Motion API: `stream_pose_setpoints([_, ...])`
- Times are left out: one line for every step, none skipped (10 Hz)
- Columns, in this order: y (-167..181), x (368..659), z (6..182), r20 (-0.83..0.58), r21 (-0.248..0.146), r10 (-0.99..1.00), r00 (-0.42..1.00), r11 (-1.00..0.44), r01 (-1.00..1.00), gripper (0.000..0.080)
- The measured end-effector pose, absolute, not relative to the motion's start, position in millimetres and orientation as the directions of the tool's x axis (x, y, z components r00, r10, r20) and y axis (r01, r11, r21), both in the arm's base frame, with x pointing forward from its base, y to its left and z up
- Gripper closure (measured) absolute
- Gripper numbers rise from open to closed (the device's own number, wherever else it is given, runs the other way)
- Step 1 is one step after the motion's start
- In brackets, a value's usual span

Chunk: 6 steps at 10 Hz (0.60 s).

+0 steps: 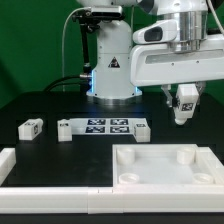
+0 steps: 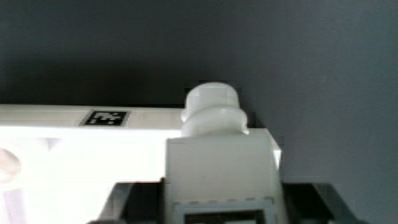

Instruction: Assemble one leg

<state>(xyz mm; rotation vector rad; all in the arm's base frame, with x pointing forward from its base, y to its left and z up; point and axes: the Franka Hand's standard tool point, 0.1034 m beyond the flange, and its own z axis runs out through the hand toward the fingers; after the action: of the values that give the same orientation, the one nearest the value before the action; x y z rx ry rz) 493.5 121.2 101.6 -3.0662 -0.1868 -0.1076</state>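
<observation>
While the gripper (image 1: 183, 98) hangs clamped on 1 leg (image 1: 184, 108) near the white panel (image 1: 165, 168), the wrist view shows that leg (image 2: 222, 150) filling the foreground, between the jaws; the panel (image 2: 54, 125) is cut off, its tag blurred. A 2nd leg (image 1: 31, 126) lies well apart.

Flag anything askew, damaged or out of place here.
Nothing looks damaged or spilled. The only oddity is that the leg seems to hang slightly tilted rather than upright in the gripper, above the table behind the white panel.
</observation>
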Motion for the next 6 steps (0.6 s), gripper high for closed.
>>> stream_pose_setpoints([124.1,514.8,101.6,0.085,-0.068,0.129,0.988,-0.989,0.135,0.0509])
stream_pose_setpoints([127.3,535.1,101.2,0.101,-0.073,0.13,0.986,-0.988,0.137,0.0509])
stream_pose_setpoints([128.9,553.3,101.4,0.119,-0.077,0.131,0.984,-0.987,0.141,0.0509])
stream_pose_setpoints([129.1,567.4,103.3,0.136,-0.079,0.135,0.981,-0.986,0.146,0.0509])
stream_pose_setpoints([129.0,572.0,105.3,0.146,-0.077,0.152,0.978,-0.983,0.164,0.0509])
stream_pose_setpoints([129.6,569.3,103.3,0.141,-0.077,0.154,0.978,-0.983,0.166,0.0509])
